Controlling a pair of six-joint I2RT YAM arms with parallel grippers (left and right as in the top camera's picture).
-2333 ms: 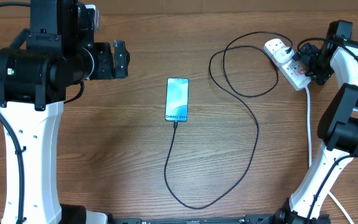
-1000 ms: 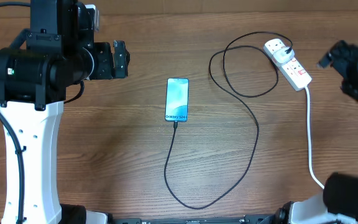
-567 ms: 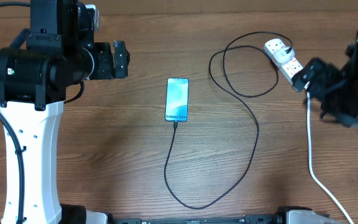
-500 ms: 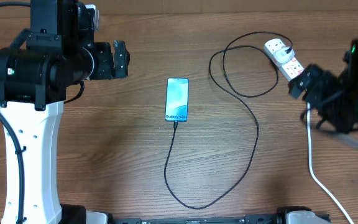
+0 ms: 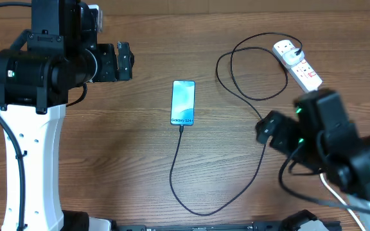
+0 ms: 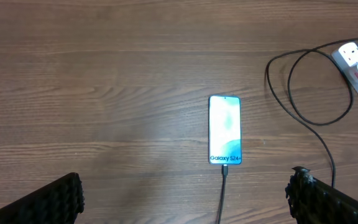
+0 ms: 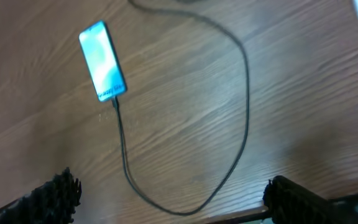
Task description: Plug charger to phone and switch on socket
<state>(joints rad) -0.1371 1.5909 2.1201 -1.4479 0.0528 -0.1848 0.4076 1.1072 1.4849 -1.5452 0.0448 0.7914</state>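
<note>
The left arm (image 5: 34,128) stands at the left side, its white lower link upright and its black upper joints folded over at the top, the wrist reaching level toward the right. The left gripper (image 5: 127,61) sits at its end. Its fingers (image 6: 55,202) are spread wide at the two lower corners of the wrist view, with nothing between them. The right arm (image 5: 355,160) is bent low at the lower right, blurred, its black wrist pointing left. The right gripper (image 5: 268,130) is likewise spread wide and empty.
</note>
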